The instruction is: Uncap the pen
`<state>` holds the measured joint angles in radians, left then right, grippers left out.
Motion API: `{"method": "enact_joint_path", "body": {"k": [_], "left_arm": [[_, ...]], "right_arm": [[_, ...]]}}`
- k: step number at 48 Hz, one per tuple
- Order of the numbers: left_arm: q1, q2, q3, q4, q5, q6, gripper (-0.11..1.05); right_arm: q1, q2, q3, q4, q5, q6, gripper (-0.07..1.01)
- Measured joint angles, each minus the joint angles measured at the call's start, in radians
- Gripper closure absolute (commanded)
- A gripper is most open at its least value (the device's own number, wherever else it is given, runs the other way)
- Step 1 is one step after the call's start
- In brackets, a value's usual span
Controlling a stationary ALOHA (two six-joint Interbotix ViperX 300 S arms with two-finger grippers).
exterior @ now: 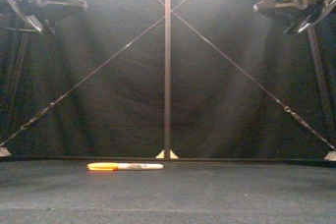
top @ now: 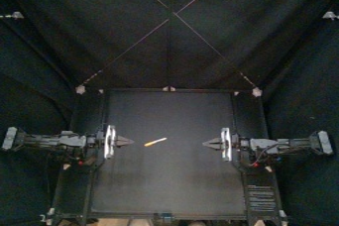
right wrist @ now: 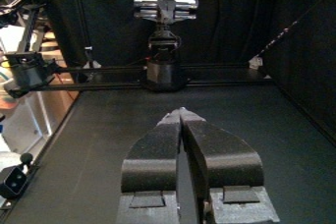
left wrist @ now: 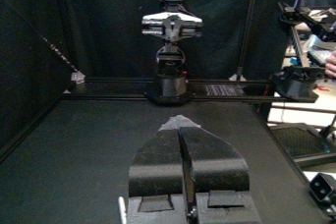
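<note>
Pen [top: 157, 142] lying flat on the surface [top: 172, 185] between the left gripper [top: 129, 143] and right gripper [top: 207, 143], both closed tight and empty.

Smooth plastic pen [exterior: 125, 166], matt table [top: 172, 182]

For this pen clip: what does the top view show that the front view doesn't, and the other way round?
Top view only: the left hand and right hand, tips facing each other across the table, with the pen between them, apart from both. Front view only: the arms show only in part at the upper corners. Both: the pen's colours, orange at one end and white along the rest; the pen lies flat on the table, untouched.
</note>
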<state>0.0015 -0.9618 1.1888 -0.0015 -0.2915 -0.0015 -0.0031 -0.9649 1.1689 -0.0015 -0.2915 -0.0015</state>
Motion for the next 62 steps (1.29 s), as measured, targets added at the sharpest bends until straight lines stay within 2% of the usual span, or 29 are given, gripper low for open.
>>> {"method": "enact_joint_path", "body": {"k": [5,8,12,16,21,25,30,37,39,41,44,46,49,52,55,57,62], "left_arm": [[0.0,0.005,0.031,-0.003,0.003,0.0,1.0],[-0.002,0.014,0.046,-0.014,0.005,-0.0015,0.97],[-0.003,0.035,0.057,-0.037,0.011,-0.0015,0.93],[-0.006,0.066,0.058,-0.057,0.028,-0.0015,0.89],[-0.014,0.115,0.058,-0.067,0.058,-0.0015,0.82],[-0.021,0.147,0.058,-0.069,0.074,-0.0015,0.75],[-0.025,0.161,0.058,-0.069,0.08,-0.0015,0.65],[-0.025,0.16,0.06,-0.069,0.081,-0.0015,0.53],[-0.025,0.161,0.06,-0.071,0.081,-0.0015,0.5],[-0.025,0.161,0.061,-0.071,0.081,-0.0015,0.47],[-0.025,0.161,0.067,-0.071,0.083,-0.0015,0.45],[-0.025,0.161,0.071,-0.071,0.084,-0.0015,0.45],[-0.026,0.161,0.075,-0.071,0.089,-0.0015,0.44],[-0.025,0.16,0.077,-0.071,0.094,-0.0015,0.44],[-0.026,0.161,0.08,-0.071,0.098,-0.0015,0.44],[-0.025,0.16,0.081,-0.071,0.101,-0.0015,0.44],[-0.025,0.161,0.084,-0.071,0.103,-0.0015,0.44]], "right_arm": [[-0.02,0.028,-0.006,0.005,-0.002,0.017,0.94],[-0.037,0.078,-0.026,0.008,0.002,0.014,0.94],[-0.067,0.184,-0.078,0.003,0.015,0.018,0.93],[-0.094,0.304,-0.149,-0.015,0.043,0.009,0.93],[-0.114,0.486,-0.261,-0.063,0.101,0.011,0.88],[-0.123,0.618,-0.35,-0.094,0.156,0.014,0.81],[-0.127,0.779,-0.466,-0.118,0.233,0.012,0.65],[-0.133,0.971,-0.595,-0.13,0.337,0.006,0.42],[-0.138,1.017,-0.629,-0.135,0.367,-0.002,0.37],[-0.14,1.057,-0.663,-0.141,0.397,0.005,0.32],[-0.146,1.115,-0.715,-0.169,0.445,-0.005,0.27],[-0.149,1.144,-0.746,-0.183,0.469,0.006,0.25],[-0.153,1.18,-0.785,-0.201,0.502,-0.005,0.23],[-0.16,1.206,-0.822,-0.212,0.532,0.005,0.22],[-0.164,1.224,-0.85,-0.215,0.56,-0.005,0.22],[-0.169,1.241,-0.871,-0.216,0.583,0.006,0.22],[-0.172,1.281,-0.907,-0.216,0.627,0.0,0.22]]}}
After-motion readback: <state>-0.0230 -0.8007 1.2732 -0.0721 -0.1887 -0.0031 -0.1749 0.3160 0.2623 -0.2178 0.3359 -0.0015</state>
